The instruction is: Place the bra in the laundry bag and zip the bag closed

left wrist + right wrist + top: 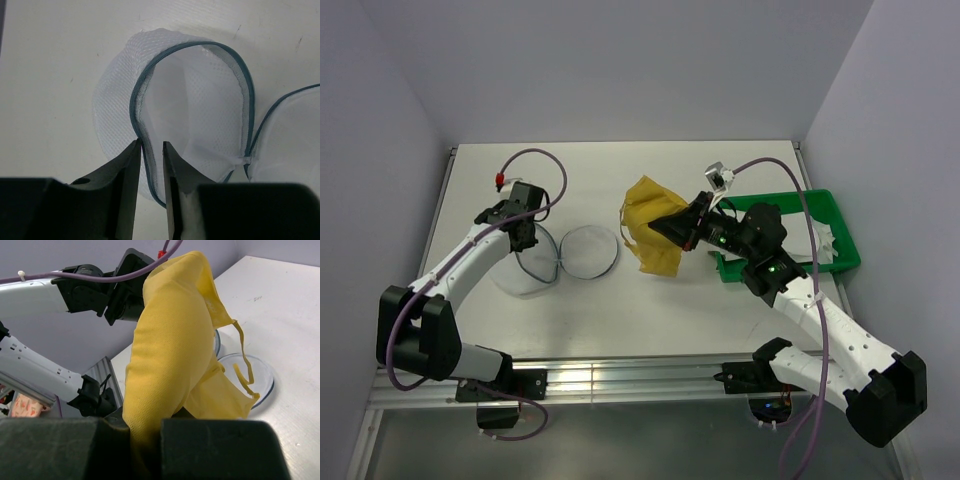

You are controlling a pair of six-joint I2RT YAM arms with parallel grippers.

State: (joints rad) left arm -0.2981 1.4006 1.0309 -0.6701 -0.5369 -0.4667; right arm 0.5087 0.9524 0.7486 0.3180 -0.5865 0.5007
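Observation:
The laundry bag (588, 252) lies open on the table as two round white mesh halves with a blue-grey zipper rim. My left gripper (527, 242) is closing on the rim of the left half (200, 105), the edge between the fingers of my left gripper (151, 150). The yellow bra (652, 228) hangs above the table just right of the bag. My right gripper (682, 230) is shut on it; in the right wrist view the bra (170, 350) fills the middle, gripped at my right gripper (145, 440), and the bag (264, 371) lies beyond and below it.
A green plastic tray (840, 215) stands at the right edge with a white item (828, 245) in it, under my right arm. Walls close in on the left, back and right. A metal rail runs along the near table edge.

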